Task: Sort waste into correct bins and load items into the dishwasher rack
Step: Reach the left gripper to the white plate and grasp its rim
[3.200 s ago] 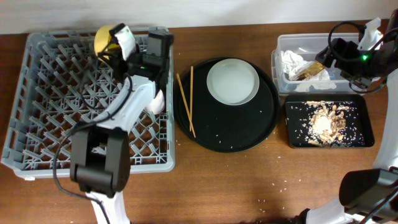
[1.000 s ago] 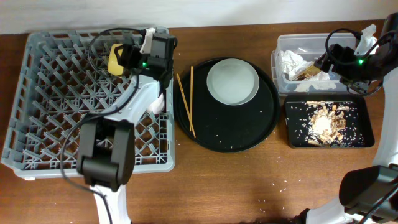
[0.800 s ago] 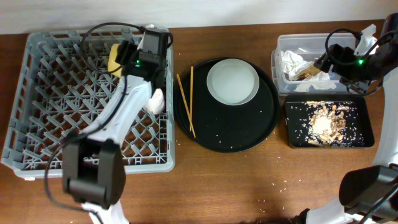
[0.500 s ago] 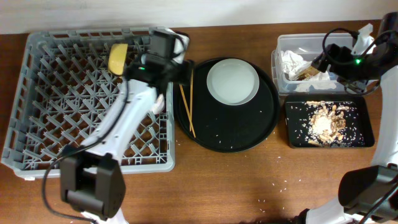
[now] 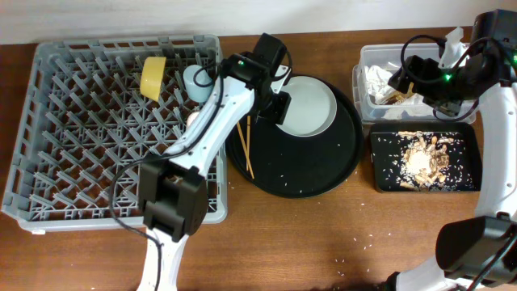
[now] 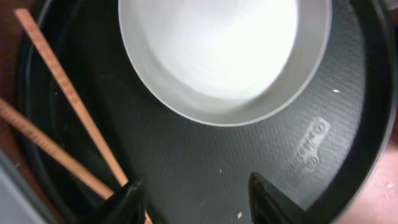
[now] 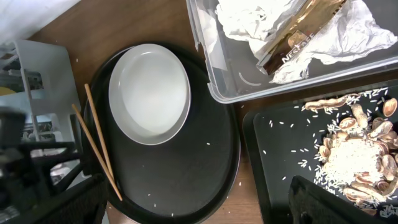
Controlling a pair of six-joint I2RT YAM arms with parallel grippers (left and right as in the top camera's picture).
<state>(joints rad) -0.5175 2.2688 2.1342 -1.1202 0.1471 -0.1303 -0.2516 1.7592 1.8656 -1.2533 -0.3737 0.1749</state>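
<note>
Shot from the fixed overhead position, straight down and far off, spanning the table (image 5: 266, 242) from dishwasher rack (image 5: 113, 129) to clear tub (image 5: 356, 85). Shot from the left wrist, facing down and very near, onto plate (image 6: 224, 50), chopsticks (image 6: 68, 106) and round black tray (image 6: 205, 168). Shot from the right wrist, facing down from higher up; shared those three things with both other views, the clear tub with the overhead.
</note>
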